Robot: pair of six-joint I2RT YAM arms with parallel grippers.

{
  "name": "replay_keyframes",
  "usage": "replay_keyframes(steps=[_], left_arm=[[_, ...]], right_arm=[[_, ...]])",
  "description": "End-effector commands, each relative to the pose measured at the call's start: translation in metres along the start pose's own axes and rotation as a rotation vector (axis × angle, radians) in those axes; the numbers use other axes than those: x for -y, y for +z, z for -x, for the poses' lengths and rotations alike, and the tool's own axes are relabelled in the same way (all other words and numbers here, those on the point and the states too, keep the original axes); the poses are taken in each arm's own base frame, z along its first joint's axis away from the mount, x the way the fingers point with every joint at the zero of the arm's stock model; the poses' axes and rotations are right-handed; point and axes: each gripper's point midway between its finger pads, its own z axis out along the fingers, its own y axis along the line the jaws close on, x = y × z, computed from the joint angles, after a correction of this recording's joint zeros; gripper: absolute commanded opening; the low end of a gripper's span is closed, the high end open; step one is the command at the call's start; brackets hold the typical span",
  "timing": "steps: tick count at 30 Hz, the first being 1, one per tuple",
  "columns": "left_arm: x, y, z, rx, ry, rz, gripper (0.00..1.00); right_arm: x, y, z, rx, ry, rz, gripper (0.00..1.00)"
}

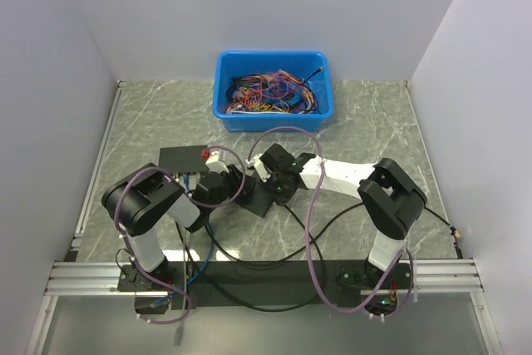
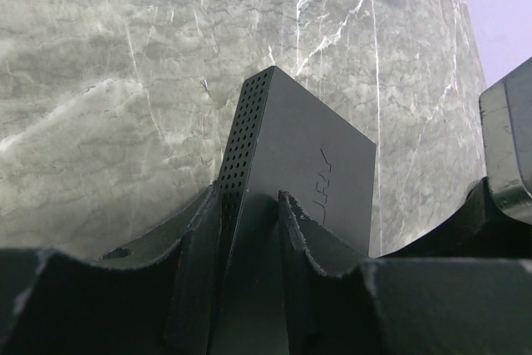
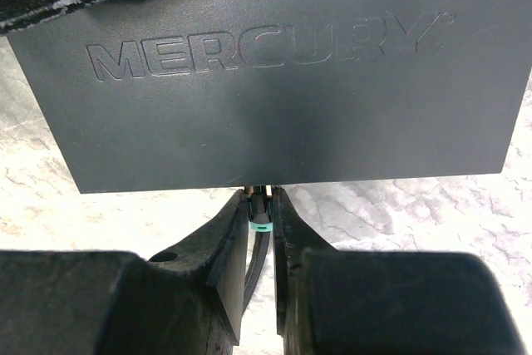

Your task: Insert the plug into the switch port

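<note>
The switch is a dark charcoal box (image 3: 266, 81) with raised MERCURY lettering. My left gripper (image 2: 249, 214) is shut on it, holding it with its lettered face up, its perforated side (image 2: 241, 139) showing. In the top view the box (image 1: 259, 199) sits between both grippers at the table's middle. My right gripper (image 3: 261, 205) is shut on the plug (image 3: 262, 212), a small connector with a teal band and a black cable trailing down. The plug's tip meets the near edge of the box; the switch port itself is hidden behind that edge. Seen from above, the left gripper (image 1: 233, 185) and the right gripper (image 1: 278, 187) face each other.
A plain black slab (image 1: 179, 158) lies flat just behind the left gripper. A blue bin (image 1: 229, 112) of tangled coloured wires stands at the back centre. Black cable (image 1: 332, 222) loops over the marble table (image 1: 374, 122) toward the near rail.
</note>
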Motion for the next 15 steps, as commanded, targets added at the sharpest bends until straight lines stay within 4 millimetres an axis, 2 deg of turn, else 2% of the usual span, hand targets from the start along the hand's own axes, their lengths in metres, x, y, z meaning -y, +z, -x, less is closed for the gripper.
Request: replay_keyframes(steps=[1,9,15], left_arm=[[0.033,-0.083,-0.151,-0.713,-0.053,-0.172,0.37],[0.042,-0.089,-0.162,-0.785,-0.047,-0.224,0.37],[0.068,-0.098,-0.186,-0.89,-0.068,-0.336,0.38]], right_arm=[[0.03,-0.045,0.199,0.791,-0.035,-0.112,0.0],[0.032,-0.074,0.234,0.954,-0.034,-0.134,0.0],[0.039,-0.094,0.264,1.075,0.013,-0.148,0.0]])
